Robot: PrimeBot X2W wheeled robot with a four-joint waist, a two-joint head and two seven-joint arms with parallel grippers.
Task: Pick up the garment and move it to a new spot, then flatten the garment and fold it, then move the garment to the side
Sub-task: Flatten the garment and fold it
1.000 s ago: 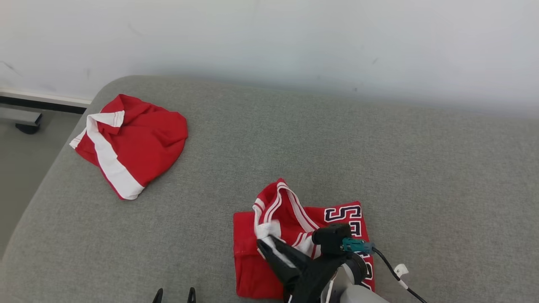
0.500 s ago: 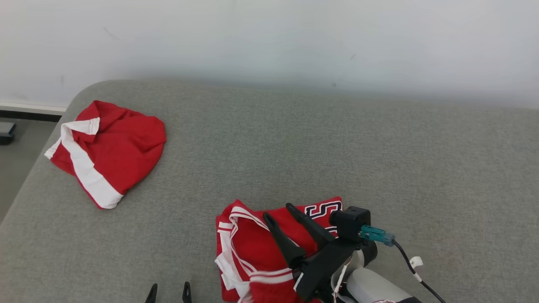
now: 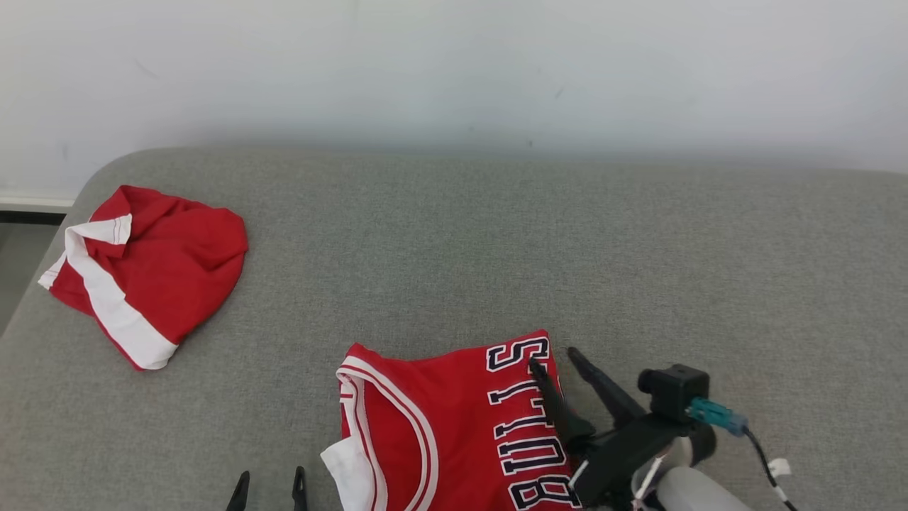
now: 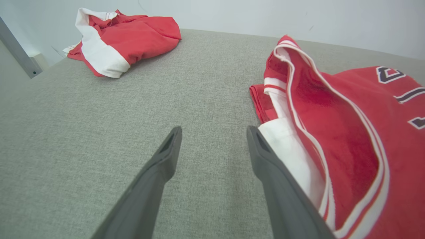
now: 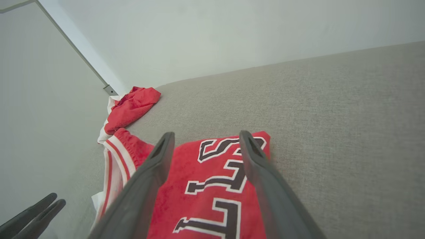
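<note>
Where white wall [image 3: 454,64] rises, grey cushion [image 3: 496,248] holds garment [image 3: 440,426].

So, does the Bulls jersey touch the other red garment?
Apart. The head view shows bare grey cushion between the Bulls jersey and the red-and-white garment.

Both grippers wide open, right arm coming in from the lower right

The right gripper [image 3: 553,359] sits near the front edge of the grey cushion [image 3: 454,234], right of middle, its two long dark fingers spread wide and slanting up and to the left in the head view. Behind them there's the black wrist block with the little wrist camera [image 3: 670,389] on top and a teal plug [image 3: 713,413] sticking out, then the pale forearm [image 3: 699,493] at the bottom. The left gripper [image 3: 272,472] just pokes two parted fingertips up at the front edge, left of middle, pointing straight up; its own wrist view has them splayed low over the surface.
</note>
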